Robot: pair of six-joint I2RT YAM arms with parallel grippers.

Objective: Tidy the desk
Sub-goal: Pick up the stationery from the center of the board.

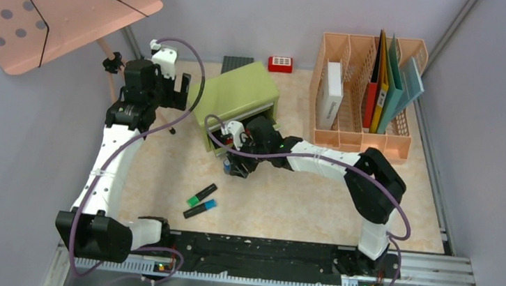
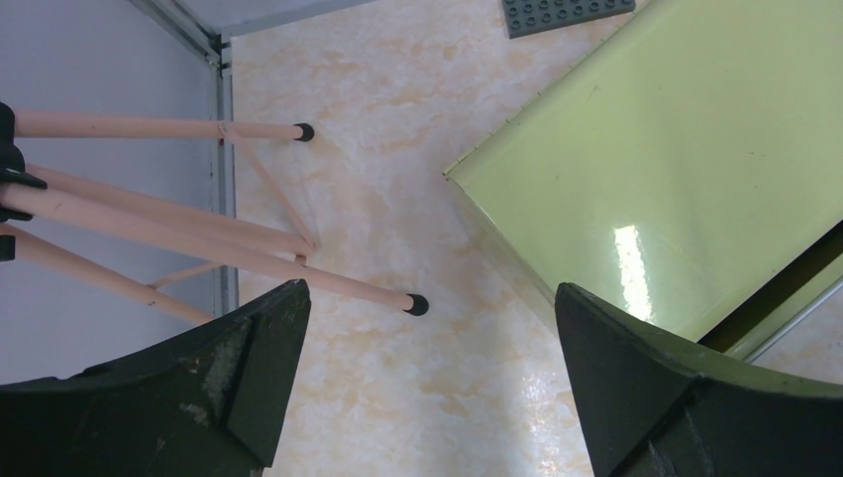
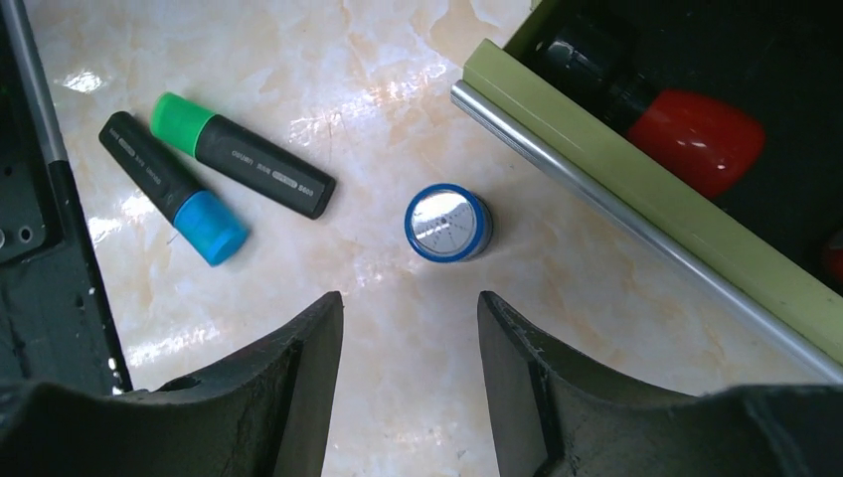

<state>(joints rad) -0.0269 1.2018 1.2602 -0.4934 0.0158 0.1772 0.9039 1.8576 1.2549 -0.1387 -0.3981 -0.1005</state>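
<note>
While your right gripper hangs spread by the upright blue-rimmed cylinder | left gripper gapes empty near green cabinet

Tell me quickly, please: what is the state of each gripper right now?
Left gripper: open, holding nothing.
Right gripper: open, holding nothing, close to a small blue-rimmed cylinder standing on the desk.
</note>
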